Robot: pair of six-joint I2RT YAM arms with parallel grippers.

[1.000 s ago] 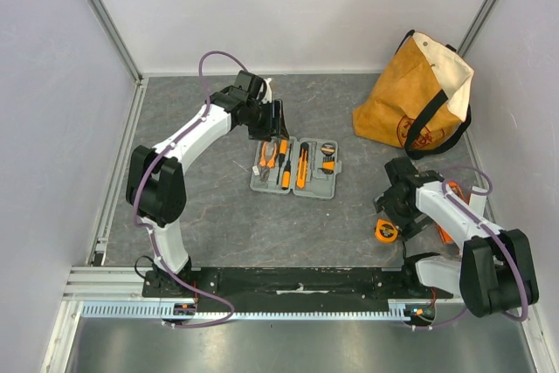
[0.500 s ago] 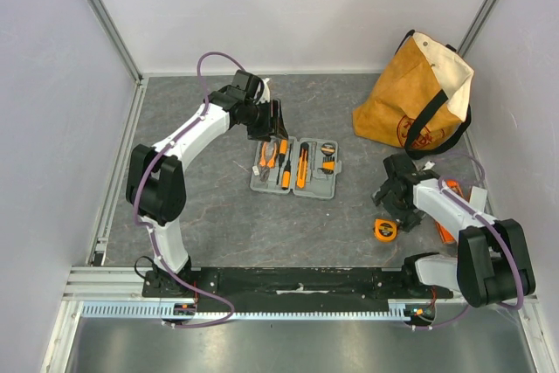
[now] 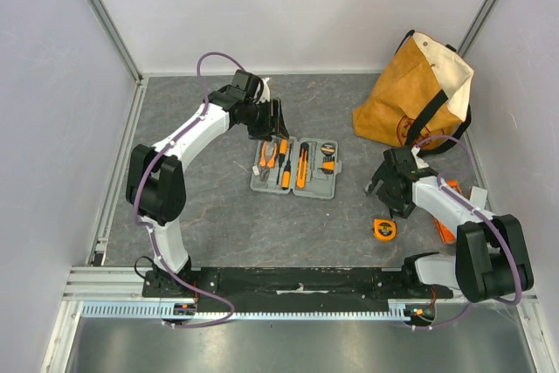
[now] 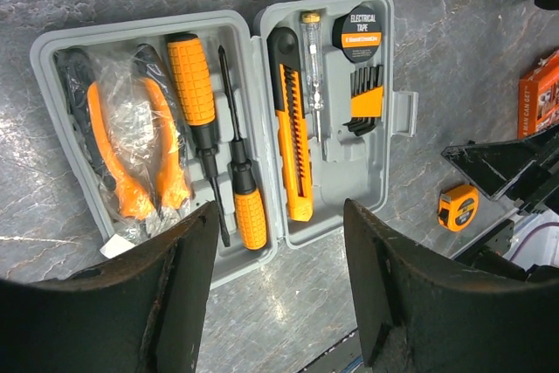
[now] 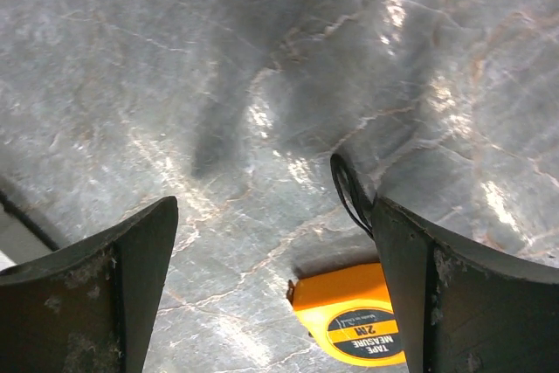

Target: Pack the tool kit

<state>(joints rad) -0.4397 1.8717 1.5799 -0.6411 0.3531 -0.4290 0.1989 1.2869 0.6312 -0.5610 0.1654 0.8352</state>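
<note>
The grey tool kit (image 3: 295, 166) lies open on the table. In the left wrist view (image 4: 218, 128) it holds bagged pliers, two screwdrivers, an orange knife, a tester, electrical tape and hex keys. My left gripper (image 3: 278, 126) hovers open and empty over the kit's far edge (image 4: 279, 242). An orange tape measure (image 3: 383, 229) lies on the table right of the kit (image 4: 458, 207). My right gripper (image 3: 379, 186) is open and empty, just beyond the tape measure (image 5: 349, 321), which shows low between its fingers (image 5: 275, 216).
A tan canvas bag (image 3: 419, 93) with black straps stands at the back right. A small orange box (image 4: 541, 93) lies by the right arm. The tape measure's black loop (image 5: 348, 189) lies on the table beside the right finger.
My right gripper has moved off the tape measure, toward the back of the table. The tape measure stays on the table. The left arm has not moved.
</note>
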